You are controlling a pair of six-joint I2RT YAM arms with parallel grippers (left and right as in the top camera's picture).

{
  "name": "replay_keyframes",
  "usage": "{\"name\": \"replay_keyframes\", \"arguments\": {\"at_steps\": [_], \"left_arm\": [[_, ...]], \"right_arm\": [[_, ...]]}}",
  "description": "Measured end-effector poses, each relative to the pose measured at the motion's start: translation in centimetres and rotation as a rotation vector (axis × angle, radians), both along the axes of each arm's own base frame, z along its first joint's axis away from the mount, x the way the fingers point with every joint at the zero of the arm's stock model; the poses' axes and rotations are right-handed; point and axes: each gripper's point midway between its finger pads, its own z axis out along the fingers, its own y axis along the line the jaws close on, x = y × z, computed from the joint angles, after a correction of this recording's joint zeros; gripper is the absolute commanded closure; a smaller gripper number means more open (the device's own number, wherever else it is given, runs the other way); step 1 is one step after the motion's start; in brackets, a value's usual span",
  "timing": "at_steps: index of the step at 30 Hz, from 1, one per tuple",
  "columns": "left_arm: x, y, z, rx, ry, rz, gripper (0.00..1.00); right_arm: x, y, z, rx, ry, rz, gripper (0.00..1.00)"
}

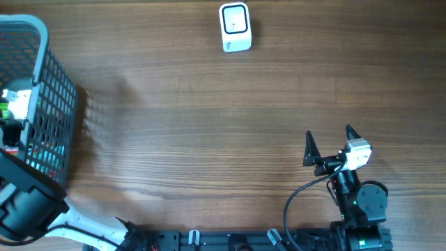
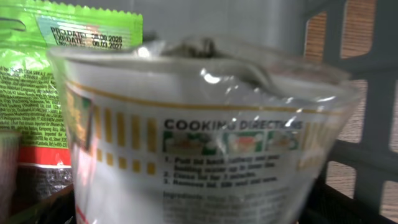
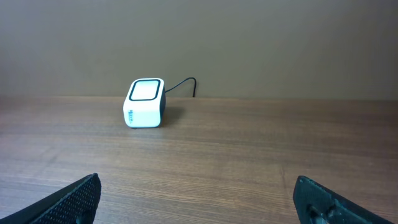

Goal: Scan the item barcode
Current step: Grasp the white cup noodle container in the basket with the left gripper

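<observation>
Left end effector is standing wide, but its fingers are only partly showing in the left wrist view, so can't tell if it is touching anything. It is sitting right up against a plastic-wrapped noodle cup (image 2: 205, 149), which is filling that view with the "cooking directions" panel facing the camera. The cup is lying on its side inside the basket (image 1: 52, 118) at the far left edge of the surface (image 1: 195, 125). A green packet (image 2: 37, 81) is leaning just behind the cup, and the basket's gridded wall is showing at its right. The left arm (image 1: 28, 202) is reaching from the near-left corner up and over the basket rim, with its wrist dipping down inside.

Right end effector (image 1: 328, 136) is gaping wide, holding nothing and touching nothing, fingertips hanging above bare wood. It is pointing toward the far edge. The right arm is sitting folded close to its base at the near right.

The white scanner (image 1: 235, 26) is resting near the far edge, well apart from both arms and from the basket, window facing up, with its dark cable (image 3: 186, 82) trailing off behind it.
</observation>
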Motion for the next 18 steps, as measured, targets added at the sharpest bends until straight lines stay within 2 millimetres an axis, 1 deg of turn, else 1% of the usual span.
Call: {"name": "replay_keyframes", "arguments": {"at_steps": [1,2,3,7,9,11,12,13,14,15,16,18], "left_arm": [[0.0,0.0,-0.3,0.002,-0.001,0.001,0.24],[0.0,0.0,-0.3,0.001,-0.002,0.007,0.43],[-0.1,0.0,-0.4,0.005,-0.001,0.006,0.46],[0.2,0.4,-0.5,0.02,-0.01,0.014,0.4],[0.2,0.5,-0.4,0.018,-0.012,0.035,0.39],[0.6,0.9,0.7,0.036,-0.032,0.045,0.39],[0.9,1.3,2.0,0.059,-0.055,0.054,0.39],[1.2,1.7,3.9,0.089,-0.088,0.067,0.39],[1.6,2.2,6.6,0.134,-0.136,0.083,0.39],[1.9,2.5,8.8,0.17,-0.176,0.093,0.39],[2.0,2.6,12.4,0.226,-0.242,0.11,0.38],[1.8,2.4,17.4,0.299,-0.335,0.134,0.36]], "right_arm": [[0.0,0.0,0.0,0.0,0.0,0.0,0.0],[0.0,0.0,0.0,0.0,0.0,0.0,0.0],[0.0,0.0,0.0,0.0,0.0,0.0,0.0],[0.0,0.0,0.0,0.0,0.0,0.0,0.0],[0.0,0.0,0.0,0.0,0.0,0.0,0.0],[0.0,0.0,0.0,0.0,0.0,0.0,0.0],[0.0,0.0,0.0,0.0,0.0,0.0,0.0],[0.0,0.0,0.0,0.0,0.0,0.0,0.0],[0.0,0.0,0.0,0.0,0.0,0.0,0.0],[0.0,0.0,0.0,0.0,0.0,0.0,0.0],[0.0,0.0,0.0,0.0,0.0,0.0,0.0],[0.0,0.0,0.0,0.0,0.0,0.0,0.0]]}}
